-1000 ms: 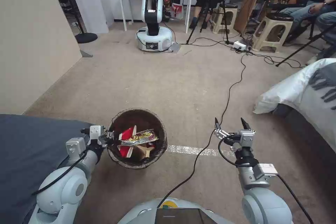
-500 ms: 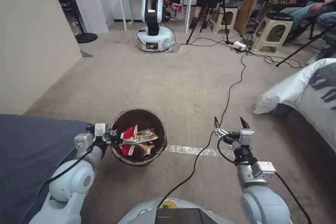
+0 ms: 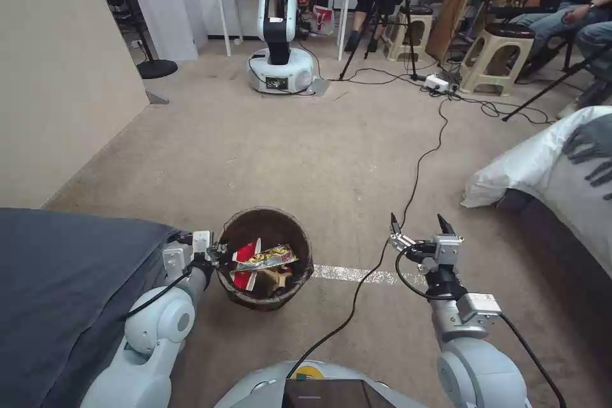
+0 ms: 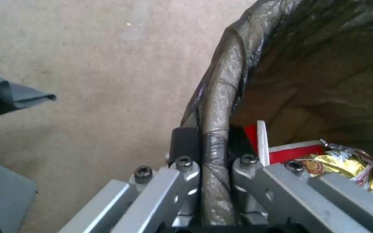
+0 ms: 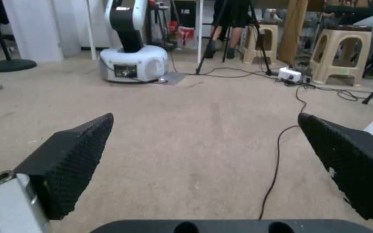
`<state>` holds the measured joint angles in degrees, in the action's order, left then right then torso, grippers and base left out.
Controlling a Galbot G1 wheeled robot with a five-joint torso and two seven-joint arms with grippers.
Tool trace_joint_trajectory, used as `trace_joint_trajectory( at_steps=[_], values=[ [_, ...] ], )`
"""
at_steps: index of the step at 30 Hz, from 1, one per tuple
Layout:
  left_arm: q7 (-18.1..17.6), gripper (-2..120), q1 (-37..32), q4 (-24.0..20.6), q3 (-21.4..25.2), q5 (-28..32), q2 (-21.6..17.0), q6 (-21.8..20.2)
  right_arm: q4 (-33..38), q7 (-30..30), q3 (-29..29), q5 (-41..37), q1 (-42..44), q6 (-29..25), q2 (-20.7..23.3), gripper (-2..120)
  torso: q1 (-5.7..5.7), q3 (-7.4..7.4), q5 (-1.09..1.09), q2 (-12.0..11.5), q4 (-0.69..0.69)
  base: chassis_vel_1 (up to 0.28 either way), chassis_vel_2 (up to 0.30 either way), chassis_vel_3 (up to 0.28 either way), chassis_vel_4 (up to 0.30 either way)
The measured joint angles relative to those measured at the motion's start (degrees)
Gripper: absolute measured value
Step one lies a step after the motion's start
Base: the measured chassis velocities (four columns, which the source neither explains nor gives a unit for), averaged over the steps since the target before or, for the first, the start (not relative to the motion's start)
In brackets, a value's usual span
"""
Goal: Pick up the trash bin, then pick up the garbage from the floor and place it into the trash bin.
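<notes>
Left tool (image 4: 214, 142) pinches crinkly bag-lined bin rim (image 4: 221, 97); foil wrapper (image 4: 342, 163) inside.

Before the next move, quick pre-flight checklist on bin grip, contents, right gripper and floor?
1. Left gripper clamped on the trash bin rim: ok, one finger outside, one inside the bag-covered rim.
2. Bin upright: ok.
3. Garbage sits inside the bin, nothing hanging over the rim: ok.
4. Right gripper open and empty, above the carpet to the bin's right: ok.
5. Black cable runs across the floor between bin and right arm: not ok, snag risk.
6. More litter left on the floor: cannot tell, none on the carpet in view.
</notes>
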<state>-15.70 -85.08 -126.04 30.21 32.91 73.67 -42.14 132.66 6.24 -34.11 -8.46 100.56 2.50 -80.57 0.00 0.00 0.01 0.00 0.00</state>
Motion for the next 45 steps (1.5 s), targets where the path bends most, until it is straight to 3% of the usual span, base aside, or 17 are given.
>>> trace_joint_trajectory(
  at_steps=[19, 27, 30, 31, 33, 37, 45],
  values=[
    [-1.45, 5, 1.33, 3.64, -1.52, 0.67, 0.51, 0.01, -0.01, 0.47, 0.51, 0.09, -0.19, 0.31, -0.18, 100, 0.00, 0.00, 0.00, 0.00, 0.00, 0.000, 0.000, 0.000, 0.000],
    [-1.66, 34, 1.91, 4.41, -1.55, 0.99, 0.80, 0.03, 0.08, 0.60, 0.42, 0.08, -0.41, 0.52, -0.13, 100, 0.00, 0.00, 0.00, 0.00, 0.00, 0.000, 0.000, 0.000, 0.000],
    [-1.67, 39, 1.99, 4.43, -1.55, 1.01, 0.78, 0.03, 0.12, 0.62, 0.42, 0.06, -0.48, 0.59, -0.13, 100, 0.00, 0.00, 0.00, 0.00, 0.00, 0.000, 0.000, 0.000, 0.000],
    [-1.72, 47, 2.12, 4.43, -1.53, 1.08, 0.71, 0.03, 0.16, 0.66, 0.42, 0.05, -0.56, 0.71, -0.12, 100, 0.00, 0.00, 0.00, 0.00, 0.00, 0.000, 0.000, 0.000, 0.000],
    [-1.73, 49, 2.16, 4.43, -1.51, 1.09, 0.70, 0.03, 0.16, 0.68, 0.42, 0.05, -0.58, 0.73, -0.12, 100, 0.00, 0.00, 0.00, 0.00, 0.00, 0.000, 0.000, 0.000, 0.000],
    [-1.80, 70, 2.33, 3.85, -1.37, 1.07, 0.59, 0.02, 0.20, 0.74, 0.52, 0.05, -0.66, 0.76, -0.18, 100, 0.00, 0.00, 0.00, 0.00, 0.00, 0.000, 0.000, 0.000, 0.000],
    [-1.84, 96, 2.60, 2.46, -0.93, 0.87, 0.36, 0.01, 0.33, 0.84, 0.94, 0.18, -0.67, 0.80, -0.22, 100, 0.00, 0.00, 0.00, 0.00, 0.00, 0.000, 0.000, 0.000, 0.000]
  ],
)
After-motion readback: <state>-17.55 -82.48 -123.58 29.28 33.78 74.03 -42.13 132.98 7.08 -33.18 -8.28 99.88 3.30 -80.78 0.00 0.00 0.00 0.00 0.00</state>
